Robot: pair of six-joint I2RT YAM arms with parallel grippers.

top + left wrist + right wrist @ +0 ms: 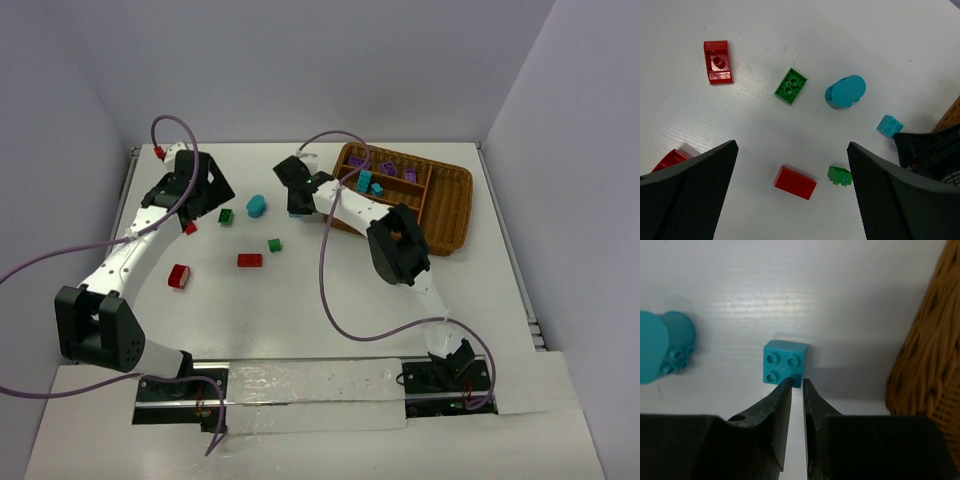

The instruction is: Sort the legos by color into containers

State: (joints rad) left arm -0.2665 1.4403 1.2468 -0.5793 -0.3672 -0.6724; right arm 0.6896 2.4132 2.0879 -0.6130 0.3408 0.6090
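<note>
My right gripper (796, 382) is slightly open at the near corner of a small square teal lego (784, 365), which rests on the table just left of the wicker tray (925, 355). That lego (889, 125) also shows in the left wrist view, against the right gripper (927, 147). My left gripper (791, 146) hangs wide open and holds nothing, above a red lego (795, 182) and a small green one (840, 175). A rounded teal lego (257, 206), a green lego (226, 215) and a red rounded one (179, 276) lie loose. The tray's (455, 225) slots hold purple legos (385, 168) and teal legos (365, 180).
The rounded teal lego (665, 350) sits left of the right gripper. A red lego (670, 160) lies partly behind my left finger. Purple cables loop over both arms. Walls close in the table at the back and both sides.
</note>
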